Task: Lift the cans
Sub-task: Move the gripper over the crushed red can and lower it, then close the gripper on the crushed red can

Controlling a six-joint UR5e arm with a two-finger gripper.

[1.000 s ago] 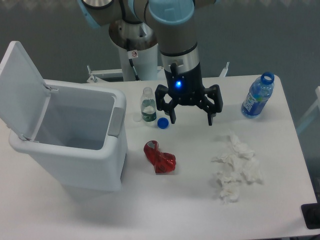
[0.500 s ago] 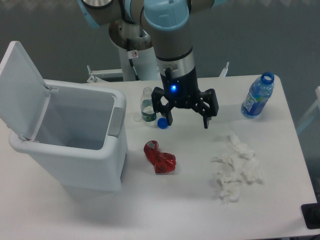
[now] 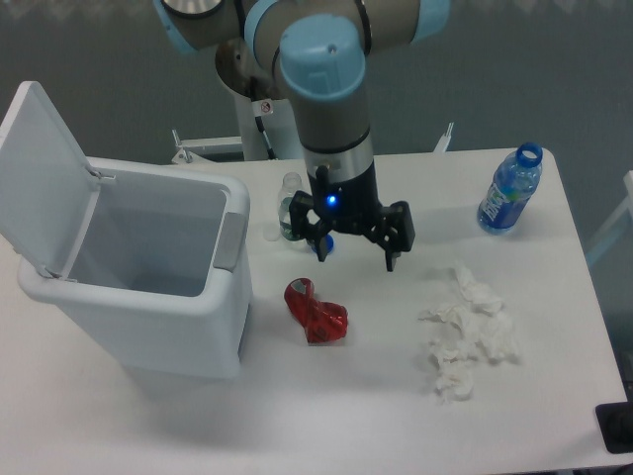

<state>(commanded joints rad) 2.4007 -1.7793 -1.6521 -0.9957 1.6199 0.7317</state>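
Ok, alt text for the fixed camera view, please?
An open gripper hangs above a white table, just up-right of a crushed red can. An open white bin stands left; tissues and a blue-labelled bottle lie right.

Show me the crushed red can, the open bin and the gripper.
crushed red can [image 3: 316, 311], fixed camera, its dented middle.
open bin [image 3: 229, 240], fixed camera, its right rim.
gripper [image 3: 354, 257], fixed camera, midway between open fingertips.

Can [image 3: 316, 311] lies between bin [image 3: 138, 327] and tissues [image 3: 467, 332].

white table [image 3: 554, 396] — evenly lit | dark grey floor [image 3: 99, 59] behind
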